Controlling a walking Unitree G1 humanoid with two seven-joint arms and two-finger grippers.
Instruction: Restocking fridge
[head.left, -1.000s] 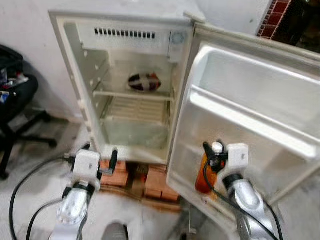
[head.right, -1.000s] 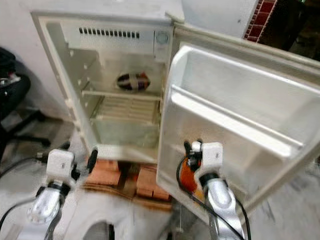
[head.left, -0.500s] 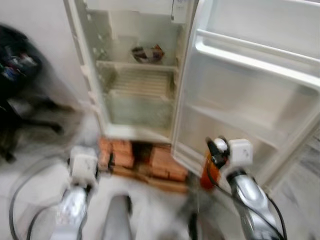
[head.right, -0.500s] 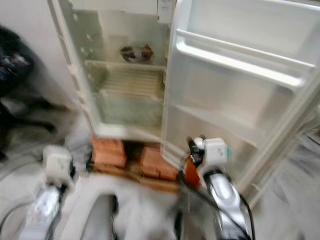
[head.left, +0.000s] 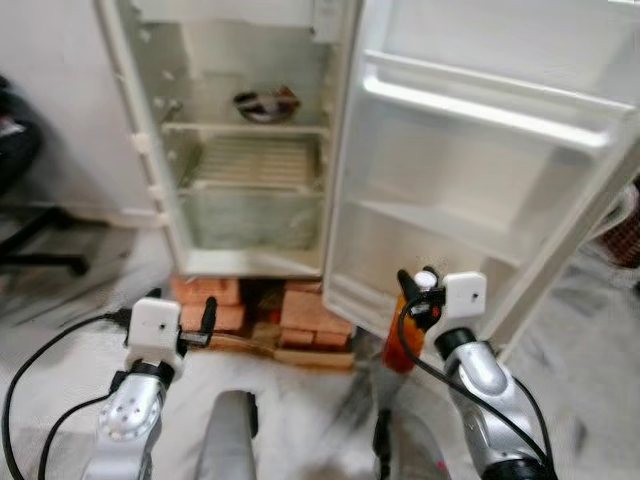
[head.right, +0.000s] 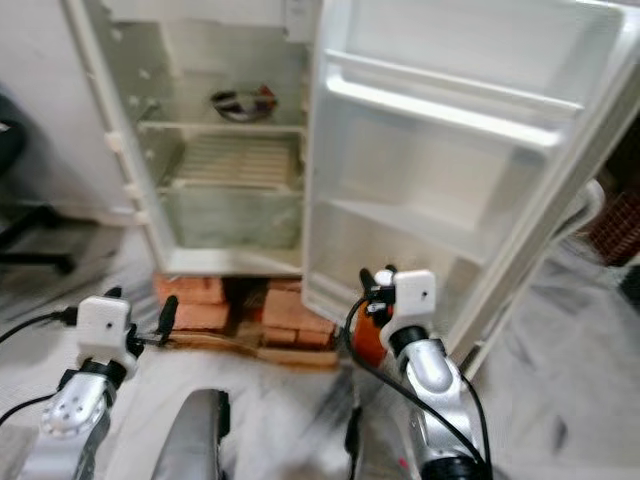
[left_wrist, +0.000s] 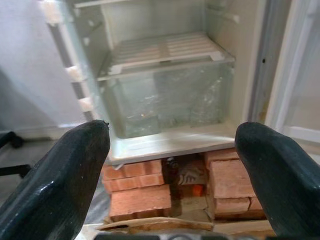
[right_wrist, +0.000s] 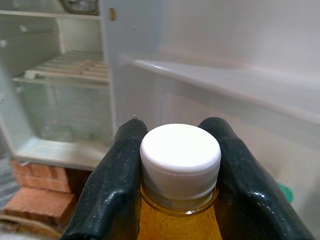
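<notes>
The fridge (head.left: 240, 150) stands open on bricks (head.left: 300, 315), its door (head.left: 480, 180) swung wide with bare door shelves (head.left: 470, 105); a bowl (head.left: 262, 103) sits on the upper shelf inside. The right gripper (right_wrist: 176, 165) is clamped on a bottle (head.left: 402, 335) of orange liquid, its black fingers (right_wrist: 117, 185) pinching the neck on either side, right under the white cap (right_wrist: 180, 152), low by the door's bottom edge. The bottle looks full, so fairly heavy, rigid and smooth; I'd guess the neck grip lets it swing. The left gripper (left_wrist: 172, 165) hangs spread wide, holding nothing, facing the crisper drawer (left_wrist: 165, 97).
</notes>
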